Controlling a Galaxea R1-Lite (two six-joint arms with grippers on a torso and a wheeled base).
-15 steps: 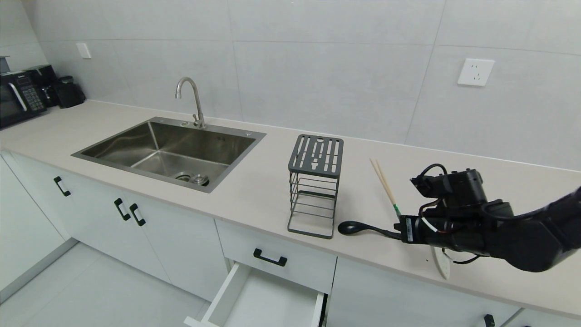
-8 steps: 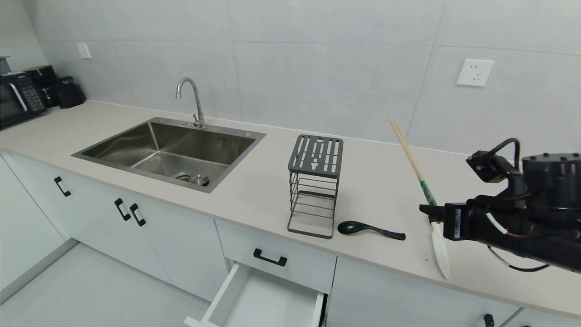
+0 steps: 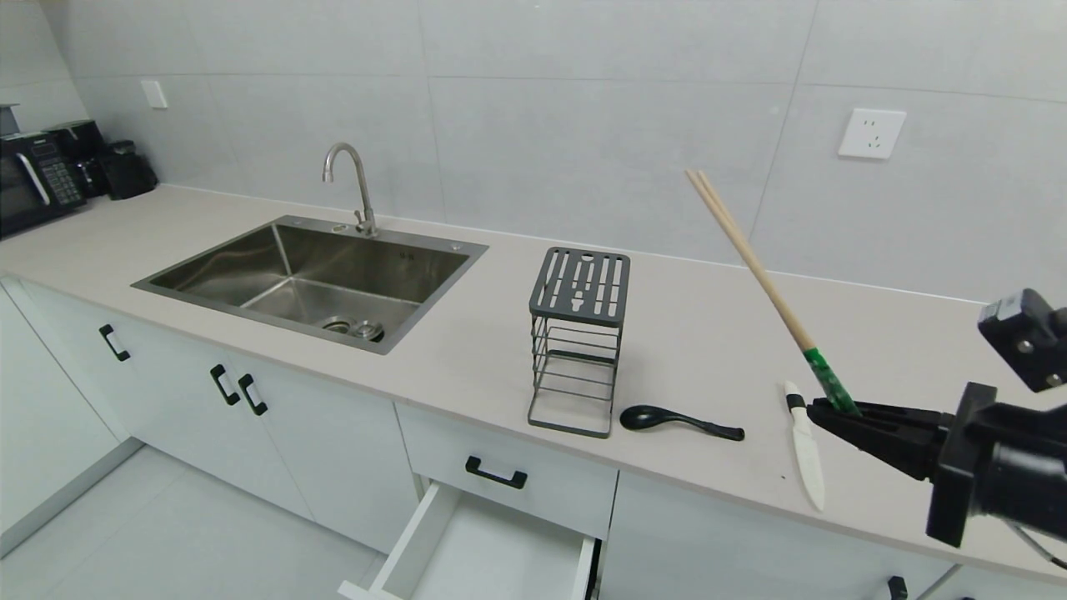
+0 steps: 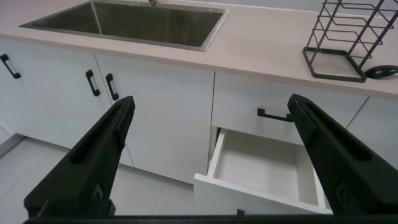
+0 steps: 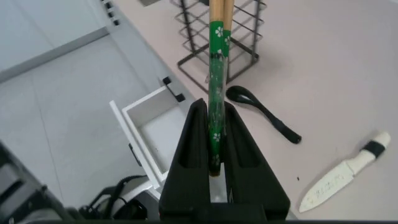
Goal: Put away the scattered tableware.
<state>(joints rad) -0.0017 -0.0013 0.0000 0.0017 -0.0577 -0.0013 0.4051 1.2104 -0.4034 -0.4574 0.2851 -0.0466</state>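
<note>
Above the right end of the beige countertop point(image 3: 467, 333), the right gripper point(image 3: 834, 412) is clamped on the green-patterned ends of two pale wooden chopsticks point(image 3: 750, 258), which slant up toward the wall. Below lie a white knife point(image 3: 807, 454) and a black spoon point(image 3: 667, 418), the spoon just beside the dark wire rack point(image 3: 581, 287). The left gripper point(image 4: 211, 102) hangs with its jaws wide apart, facing the open white drawer point(image 4: 261, 168).

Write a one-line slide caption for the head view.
Right gripper holds chopsticks tilted above the countertop, where a black spoon and white knife lie to the right of the wire rack.
</note>
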